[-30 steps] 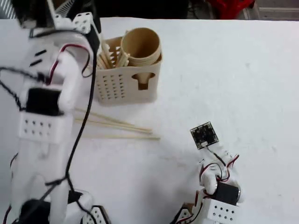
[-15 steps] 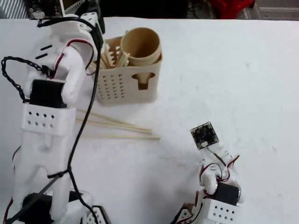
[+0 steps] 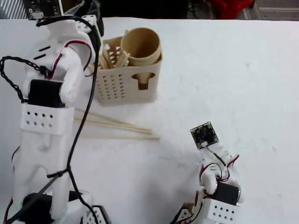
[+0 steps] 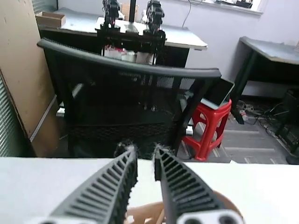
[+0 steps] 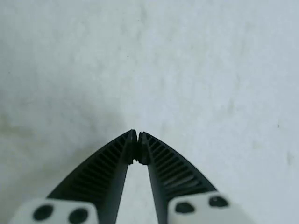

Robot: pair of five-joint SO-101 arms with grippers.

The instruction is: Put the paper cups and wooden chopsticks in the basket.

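Left gripper (image 4: 144,153), fingers slightly apart and apparently empty, has risen beside the basket (image 3: 124,86) holding paper cups (image 3: 141,44). Three chopsticks (image 3: 117,126) remain on the table (image 3: 233,84) nearer. Right gripper (image 5: 137,136) rests closed.

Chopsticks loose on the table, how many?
3 chopsticks, in front of the basket: two converging, one beside them. The left arm covers their ends and may hide more.

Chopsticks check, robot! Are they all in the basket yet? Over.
Left gripper near basket, jaws slightly apart, empty. Right gripper shut, empty. Paper cups in basket; some chopsticks lying on table. Left arm overhangs their ends.
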